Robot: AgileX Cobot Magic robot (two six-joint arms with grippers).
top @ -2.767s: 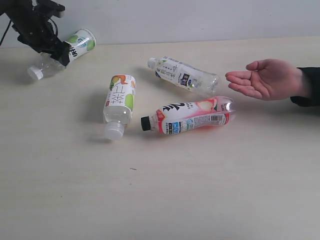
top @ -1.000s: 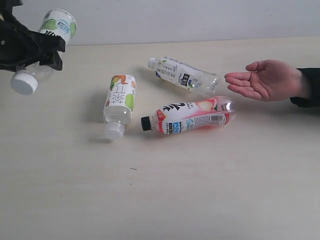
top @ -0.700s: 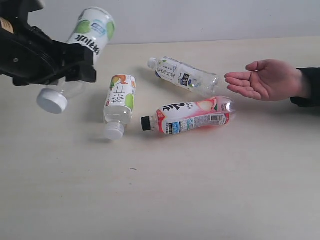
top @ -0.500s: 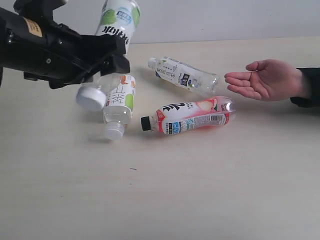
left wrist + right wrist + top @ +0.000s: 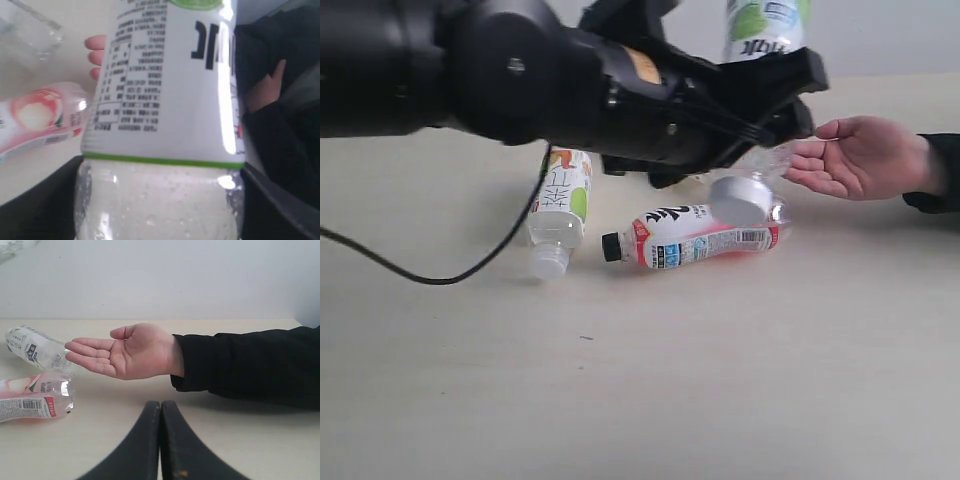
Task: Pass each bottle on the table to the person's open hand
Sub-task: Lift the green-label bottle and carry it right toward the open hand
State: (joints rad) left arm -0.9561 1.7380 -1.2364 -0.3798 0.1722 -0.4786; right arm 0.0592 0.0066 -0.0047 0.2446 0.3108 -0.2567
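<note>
**Handover in reach.** My left tool (image 5: 775, 112) grasps a green-label bottle (image 5: 763, 24) by its clear shoulder, holding it in the air just beside the person's open hand (image 5: 865, 155). The bottle's long axis runs steeply, white cap down and base up. In the exterior view the palm lies to the bottle's right, fingertips almost at the neck. I judge the handover needs only a short carry that way, and this arm is plainly the nearer one.

My right tool (image 5: 161, 409) is clenched on nothing, low over the counter (image 5: 720, 380) and pointing toward the hand. Three more bottles lie on their sides on the counter: a pink bottle (image 5: 705, 235), a second green-label bottle (image 5: 560, 205) and a blue-label bottle (image 5: 34, 349). My arm hides the blue-label bottle in the exterior view, but the right wrist view shows it beyond the fingertips. That view also shows the palm bare and turned up, while the held label fills the left wrist view.
</note>
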